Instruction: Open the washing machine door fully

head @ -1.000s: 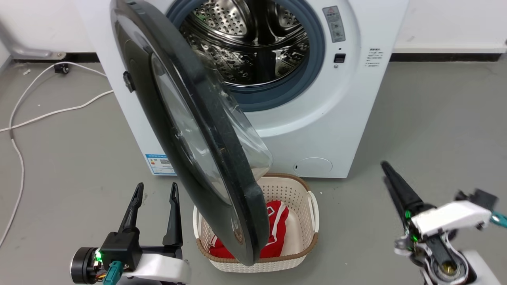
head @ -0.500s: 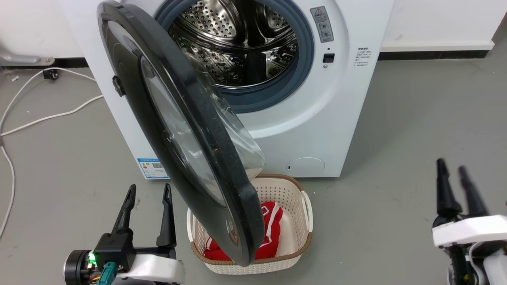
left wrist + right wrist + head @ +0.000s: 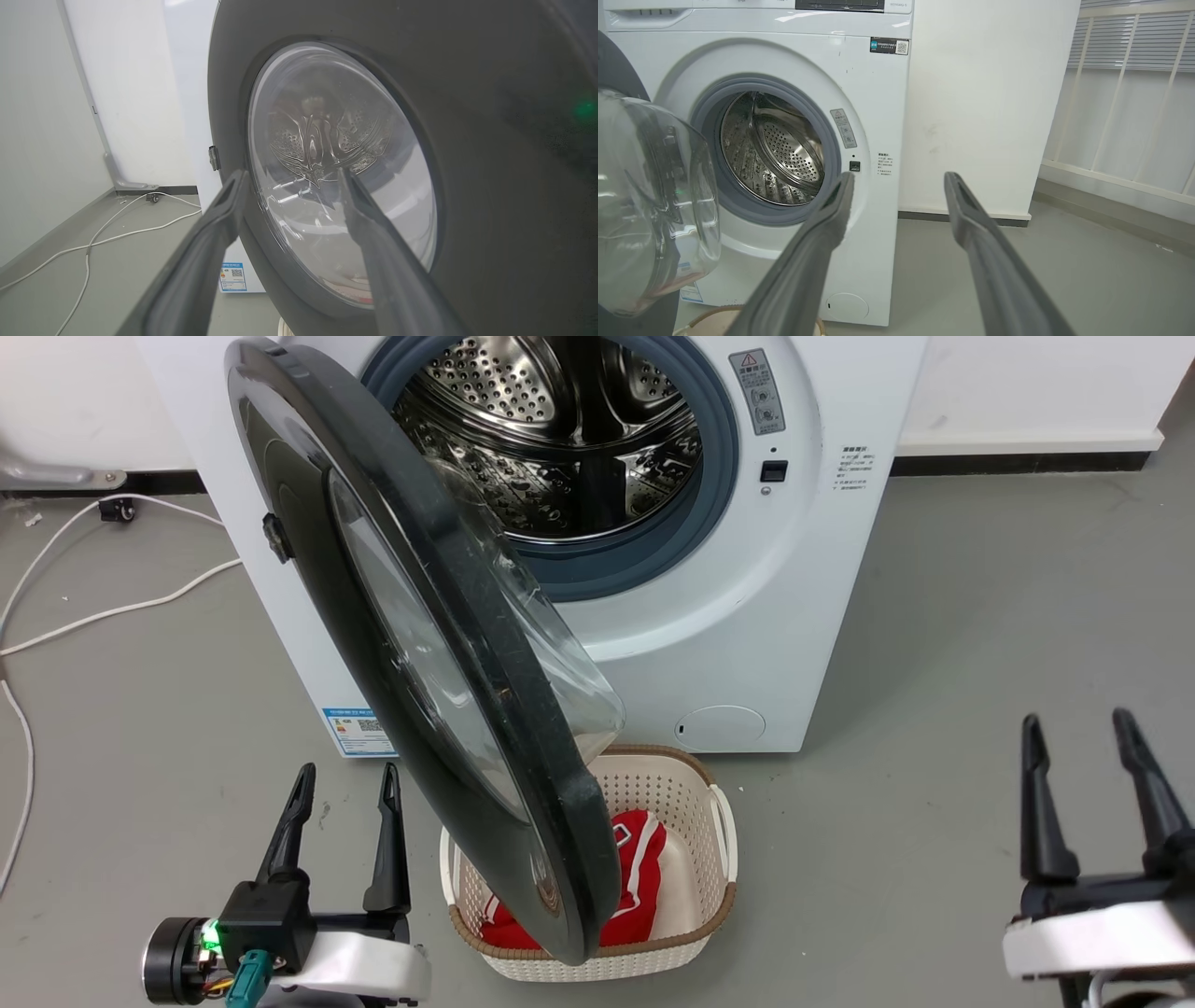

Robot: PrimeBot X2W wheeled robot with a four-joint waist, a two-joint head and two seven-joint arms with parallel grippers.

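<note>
head view — washing machine door ajar above basket, red cloth inside | left hand wide, empty | right hand wide, empty | right wrist view — QR sticker, text unreadable

Dark fingers, white wrists, green light, teal plug

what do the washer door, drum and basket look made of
Washing machine door: glossy black frame, probably plastic, judging by its reflections; its bowl window is clear, glass or plastic. Drum: bright perforated metal, likely stainless steel. Basket: matte cream plastic by its moulded holes, brown rim.
</note>
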